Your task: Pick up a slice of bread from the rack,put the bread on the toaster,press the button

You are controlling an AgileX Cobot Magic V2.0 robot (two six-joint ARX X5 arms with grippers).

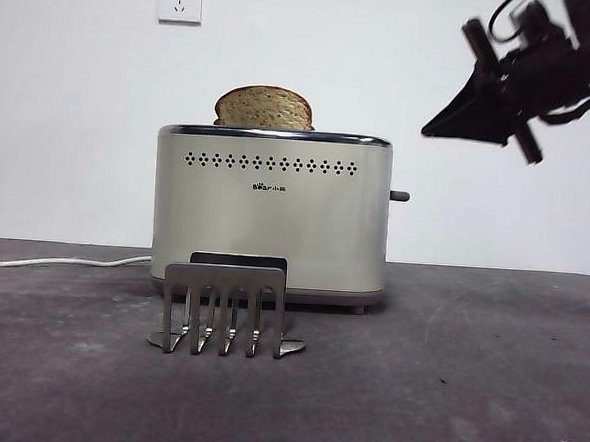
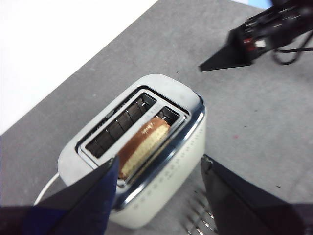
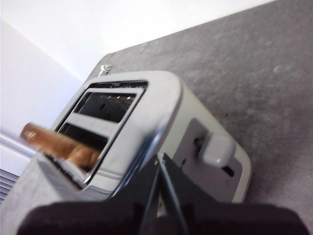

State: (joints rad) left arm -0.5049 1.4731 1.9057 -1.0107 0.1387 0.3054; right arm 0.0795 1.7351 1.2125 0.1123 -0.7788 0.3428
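you can see the slice of bread (image 1: 265,108) already sitting in one slot of the toaster (image 1: 271,215), with only its rounded top above the chrome rim, so the placing step looks finished and the pressing step is what remains. in the left wrist view it stands in the slot nearer to the rack (image 1: 225,309), while the other slot is bare. the rack stands in front of the toaster, on the near side of the table (image 1: 485,393), and it carries no bread now. the button (image 1: 400,196) sticks out from the right narrow side of the toaster and i judge it is not yet pushed down, because the bread rides high. your right gripper (image 3: 160,169) has its two jaws pressed together into one thin tip, and this makes sense: a closed tip is a good tool for pushing a small lever. in the front view it hangs above and to the right of the toaster, apart from the button, pointing down toward it. your left gripper (image 2: 159,169) is spread wide and holds nothing; it hovers high up, well away from the toaster and the bread. i think the next move needs the closed tip to come onto the top of the knob and go straight down, since a slanted push could slide off.
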